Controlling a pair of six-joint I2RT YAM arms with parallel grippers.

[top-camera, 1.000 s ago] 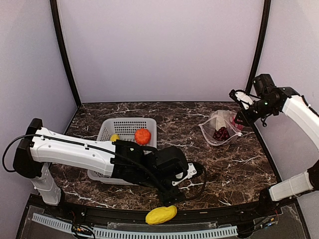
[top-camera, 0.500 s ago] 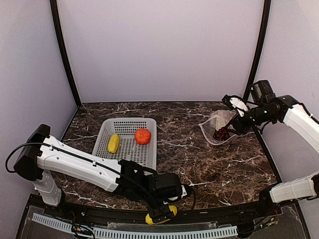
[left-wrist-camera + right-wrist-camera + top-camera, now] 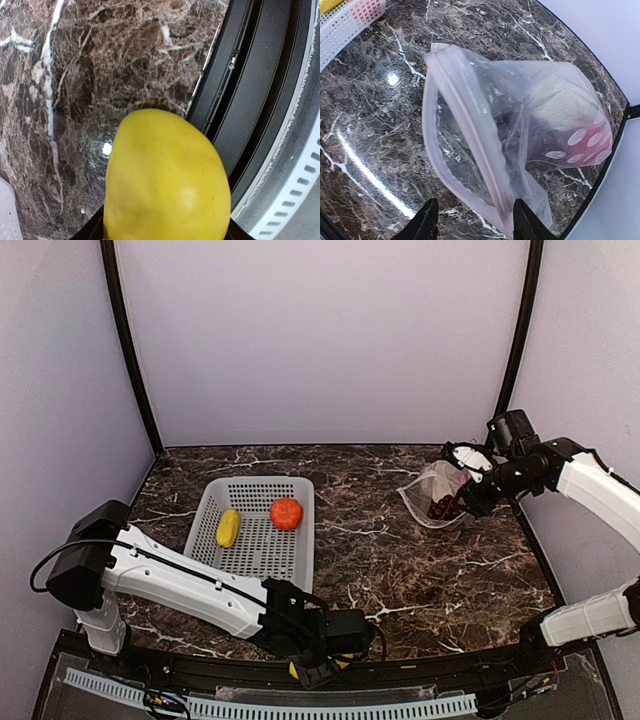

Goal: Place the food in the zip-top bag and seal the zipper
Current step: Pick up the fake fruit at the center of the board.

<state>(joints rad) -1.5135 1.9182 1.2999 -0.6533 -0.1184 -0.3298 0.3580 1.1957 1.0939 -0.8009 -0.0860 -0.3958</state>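
The left gripper [image 3: 318, 672] is low at the 6 o'clock edge of the table [image 3: 420, 570], over the large yellow fruit [image 3: 167, 180]. We find that fruit lying partly on the marble and partly on the black edge rail [image 3: 250, 90]. The left wrist view shows dark fingers at both flanks of the fruit. We cannot tell whether they press it or stand clear.

The right gripper [image 3: 476, 222] is at 2 o'clock, about half open above the zip-top bag [image 3: 520, 100]. The bag lies on the table with its mouth gaping, and the zipper [image 3: 470, 125] runs between the two fingertips. Inside the bag we note the cauliflower [image 3: 560, 102], the red pepper [image 3: 592, 142] and the grape bunch [image 3: 512, 132].

The mesh basket [image 3: 215, 502] sits at 10 o'clock. It holds the small yellow fruit [image 3: 228, 528] and the orange piece [image 3: 286, 513], which lie apart.
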